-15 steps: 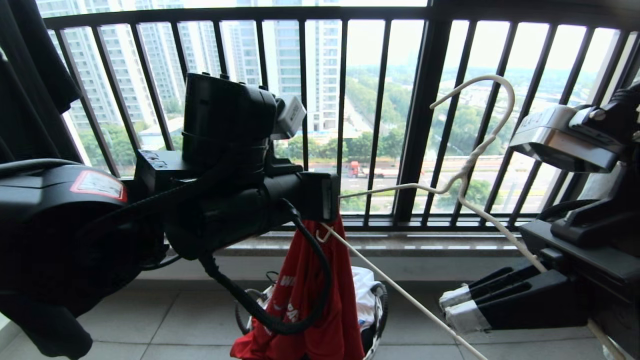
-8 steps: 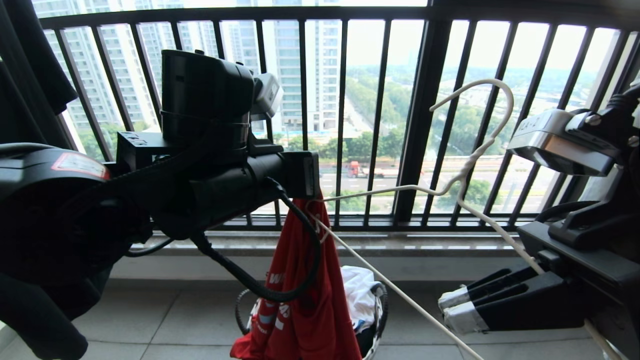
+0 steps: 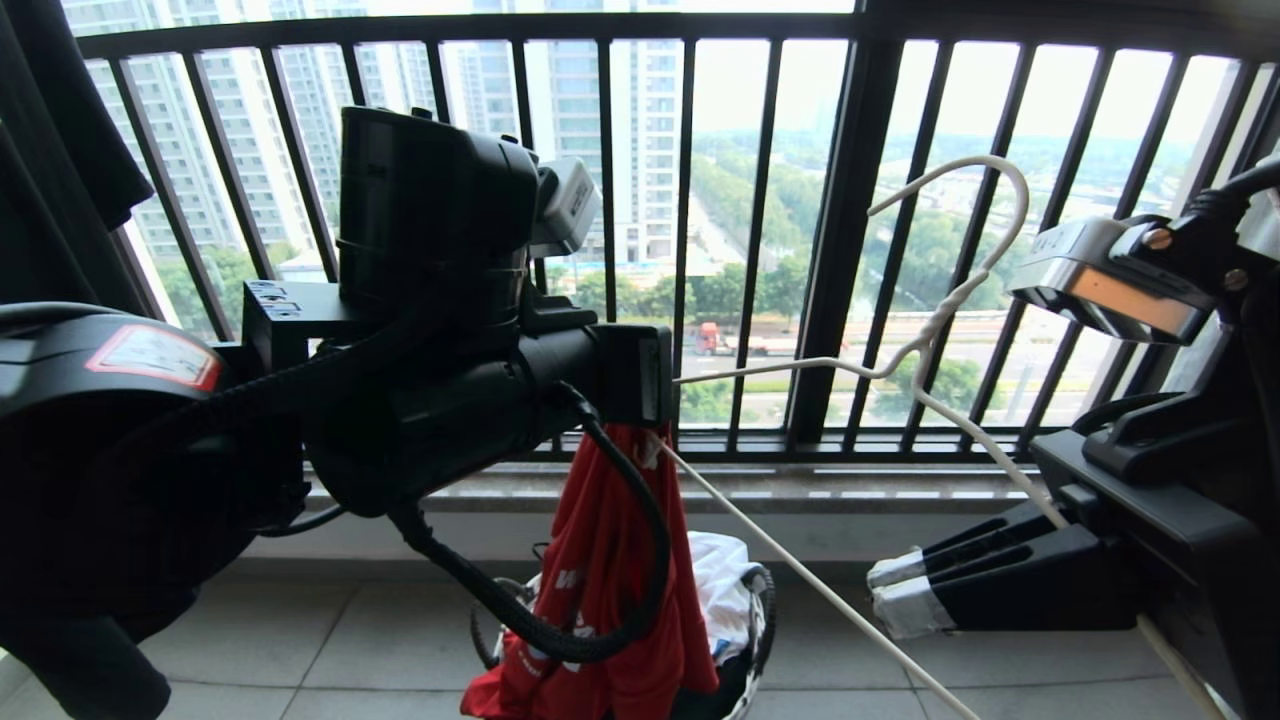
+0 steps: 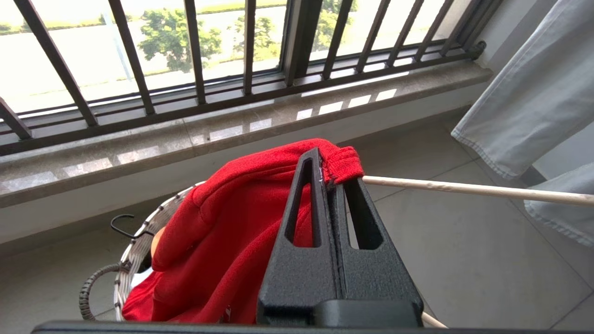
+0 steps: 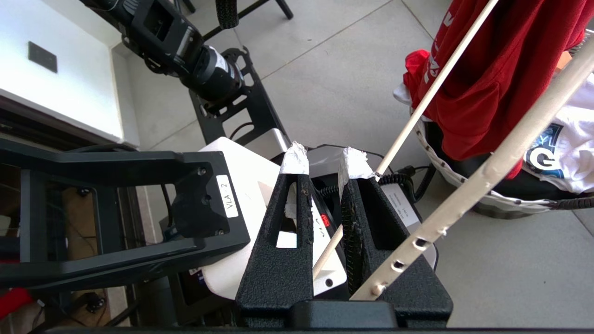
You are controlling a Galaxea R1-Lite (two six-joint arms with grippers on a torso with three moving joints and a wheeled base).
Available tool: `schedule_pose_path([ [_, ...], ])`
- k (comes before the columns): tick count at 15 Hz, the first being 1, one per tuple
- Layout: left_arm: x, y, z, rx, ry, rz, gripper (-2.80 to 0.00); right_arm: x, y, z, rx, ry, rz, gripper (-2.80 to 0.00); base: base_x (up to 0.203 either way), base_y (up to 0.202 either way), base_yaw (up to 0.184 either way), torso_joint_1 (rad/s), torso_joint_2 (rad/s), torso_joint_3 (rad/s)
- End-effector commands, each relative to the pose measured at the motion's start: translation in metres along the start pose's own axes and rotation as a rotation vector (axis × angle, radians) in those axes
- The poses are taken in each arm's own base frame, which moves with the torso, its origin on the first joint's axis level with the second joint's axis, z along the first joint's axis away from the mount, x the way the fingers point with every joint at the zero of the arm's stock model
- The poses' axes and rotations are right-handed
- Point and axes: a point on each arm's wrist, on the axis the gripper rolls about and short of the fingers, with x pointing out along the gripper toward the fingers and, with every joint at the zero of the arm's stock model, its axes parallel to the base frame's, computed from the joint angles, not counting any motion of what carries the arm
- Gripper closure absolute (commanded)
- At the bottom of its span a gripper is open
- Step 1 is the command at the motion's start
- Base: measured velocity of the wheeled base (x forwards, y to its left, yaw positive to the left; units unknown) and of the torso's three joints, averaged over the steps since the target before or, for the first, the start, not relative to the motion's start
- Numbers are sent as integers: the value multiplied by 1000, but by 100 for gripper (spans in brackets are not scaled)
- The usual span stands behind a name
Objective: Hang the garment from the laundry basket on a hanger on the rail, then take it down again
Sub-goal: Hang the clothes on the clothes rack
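Black arms, braided cables, white-taped right hand (image 3: 885, 595) fingertips.

One red T-shirt (image 3: 610, 560), one wire hanger (image 3: 940, 330), one basket (image 3: 755, 620), two pincers (image 4: 327, 183) (image 3: 890, 595)

I see black barred window railing (image 3: 840, 250) over grey stone sill (image 3: 900, 490), pale grey tiled floor (image 3: 350, 640), daylight, high-rise towers (image 3: 580, 120) outside

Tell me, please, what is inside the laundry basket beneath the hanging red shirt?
In the laundry basket lies a white T-shirt with blue print, and the red garment's lower end hangs into it. The red cloth covers whatever lies deeper.
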Motion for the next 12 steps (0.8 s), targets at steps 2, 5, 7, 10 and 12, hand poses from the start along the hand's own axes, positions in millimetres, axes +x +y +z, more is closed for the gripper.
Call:
schedule_pose_path([
  [2,-6,-14,-4,5,12,-43,0,4,-3,0,10,13,0,0,0,0,0,0,0,0],
  [5,-12,-21,-3,-1,1,-47,0,5,-5,-1,9,13,-9,0,0,0,0,0,0,0],
  [7,-19,-25,-2,-5,-4,-70,0,9,-8,-2,-9,3,-17,0,0,0,0,0,0,0],
  [10,-36,-31,3,-42,1,-115,0,14,-9,-4,-19,1,-11,0,0,0,0,0,0,0],
  [12,-41,-32,5,-48,-6,-125,0,17,-7,-6,-20,14,10,0,0,0,0,0,0,0],
])
